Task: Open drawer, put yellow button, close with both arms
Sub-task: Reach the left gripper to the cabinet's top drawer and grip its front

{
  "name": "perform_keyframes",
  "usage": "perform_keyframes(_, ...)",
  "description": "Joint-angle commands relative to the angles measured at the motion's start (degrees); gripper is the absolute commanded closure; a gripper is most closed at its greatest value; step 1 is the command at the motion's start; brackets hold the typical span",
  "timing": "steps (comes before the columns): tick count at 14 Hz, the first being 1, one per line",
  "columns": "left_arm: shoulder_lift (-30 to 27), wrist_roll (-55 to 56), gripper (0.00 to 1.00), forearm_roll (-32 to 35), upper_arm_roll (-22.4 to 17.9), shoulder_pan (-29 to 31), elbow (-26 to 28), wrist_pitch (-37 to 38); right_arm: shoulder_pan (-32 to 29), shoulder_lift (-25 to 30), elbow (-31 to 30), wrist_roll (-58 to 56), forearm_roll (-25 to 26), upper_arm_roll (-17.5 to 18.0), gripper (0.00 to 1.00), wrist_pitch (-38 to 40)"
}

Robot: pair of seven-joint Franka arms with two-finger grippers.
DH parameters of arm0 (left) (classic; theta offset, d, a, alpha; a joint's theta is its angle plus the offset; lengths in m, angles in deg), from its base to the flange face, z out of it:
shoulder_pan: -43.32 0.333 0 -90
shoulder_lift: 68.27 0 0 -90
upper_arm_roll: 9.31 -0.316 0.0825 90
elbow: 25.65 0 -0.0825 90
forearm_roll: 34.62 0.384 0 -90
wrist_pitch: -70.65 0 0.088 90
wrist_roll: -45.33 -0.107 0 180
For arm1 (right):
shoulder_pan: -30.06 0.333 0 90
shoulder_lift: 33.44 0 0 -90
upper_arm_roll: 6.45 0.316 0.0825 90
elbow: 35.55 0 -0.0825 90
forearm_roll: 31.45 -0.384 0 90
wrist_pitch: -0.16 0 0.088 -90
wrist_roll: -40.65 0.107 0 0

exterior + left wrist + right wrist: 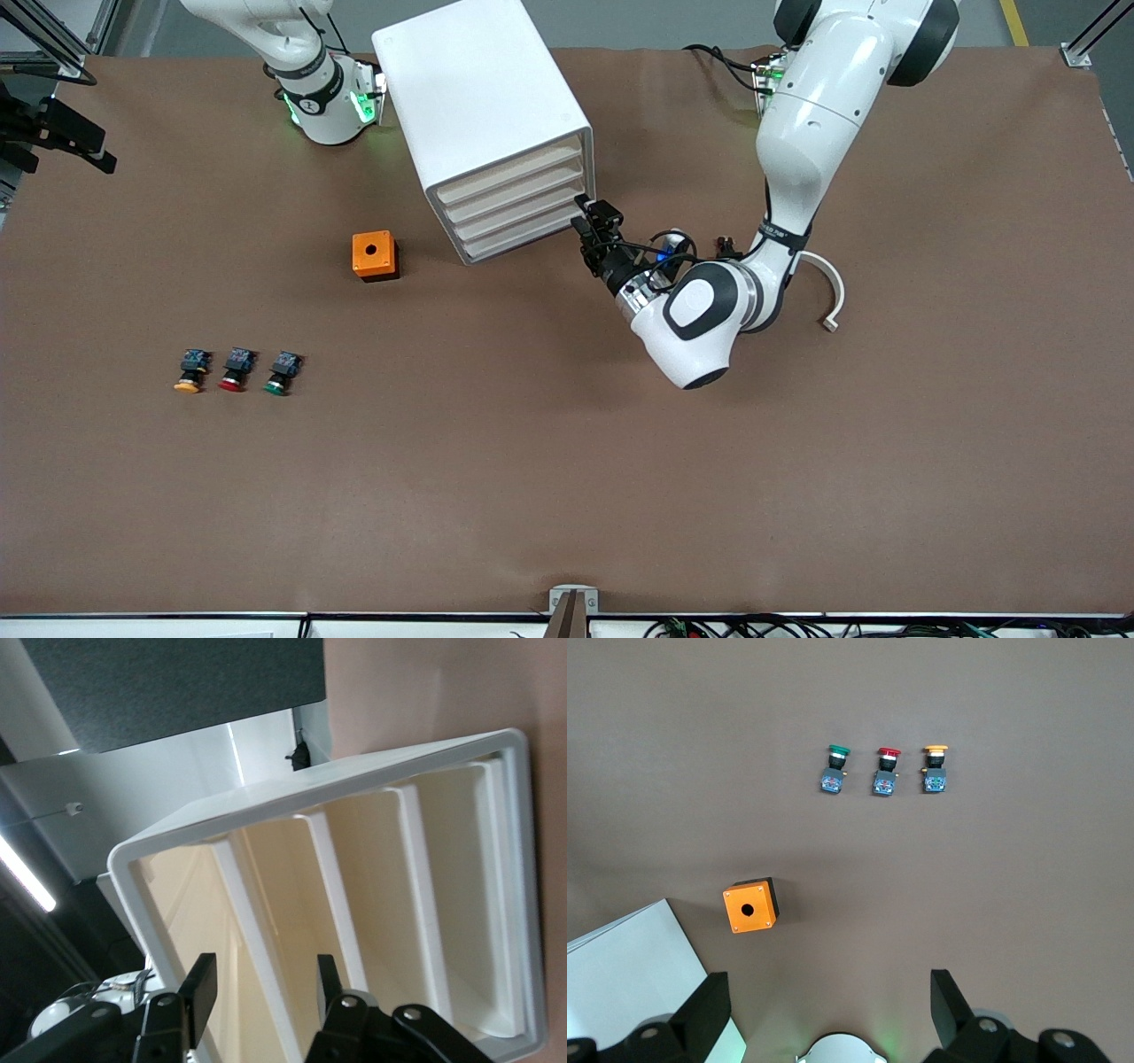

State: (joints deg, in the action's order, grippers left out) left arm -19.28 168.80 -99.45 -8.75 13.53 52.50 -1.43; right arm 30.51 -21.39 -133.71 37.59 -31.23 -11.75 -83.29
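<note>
The white cabinet [496, 124] stands on the brown table [567, 478], all four drawers pushed in. The left gripper [587, 223] sits at the front of the cabinet at the corner toward the left arm's end, its fingers [202, 983] parted just short of a drawer edge; it seems to be the drawer [509, 173] on top, though I cannot tell for certain. The right gripper [828, 1014] waits high above, jaws wide and empty. The yellow button [190, 371] lies nearer the front camera than the cabinet, toward the right arm's end, beside the red button [236, 369] and green button [281, 373]. An orange box [374, 255] sits between them and the cabinet.
</note>
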Motion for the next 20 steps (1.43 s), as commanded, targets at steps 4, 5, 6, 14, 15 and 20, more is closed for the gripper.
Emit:
perform_keyframes(4, 0.40, 2.13, 0.45, -3.72, 0.49, -2.89, -0.19, 0.45, 0.25, 1.40, -1.24, -0.29, -0.75, -0.32, 0.00, -0.40)
perform_keyframes(5, 0.49, 2.13, 0.45, -4.16, 0.49, -3.51, -0.19, 0.37, 0.25, 1.49, -1.24, -0.29, -0.75, -0.32, 0.00, -0.40)
perform_keyframes(6, 0.67, 2.13, 0.45, -4.17, 0.40, -4.21, -0.19, 0.19, 0.25, 1.49, -1.24, -0.29, -0.75, -0.32, 0.00, -0.40)
perform_keyframes(14, 1.64, 4.32, 0.46, -4.17, 0.31, -9.22, -0.10, 0.01, 0.34, 1.40, -1.24, -0.29, -0.75, -0.23, 0.00, -0.49)
perform_keyframes(15, 1.63, 4.85, 0.53, -4.25, 0.31, -9.66, -0.10, 0.01, 0.34, 1.49, -1.24, -0.29, -0.75, -0.23, 0.00, -0.49)
perform_keyframes(20, 1.55, 5.90, 0.87, -4.25, 0.31, -10.54, -0.10, 0.10, 0.34, 1.40, -1.24, -0.29, -0.66, -0.32, 0.00, -0.49)
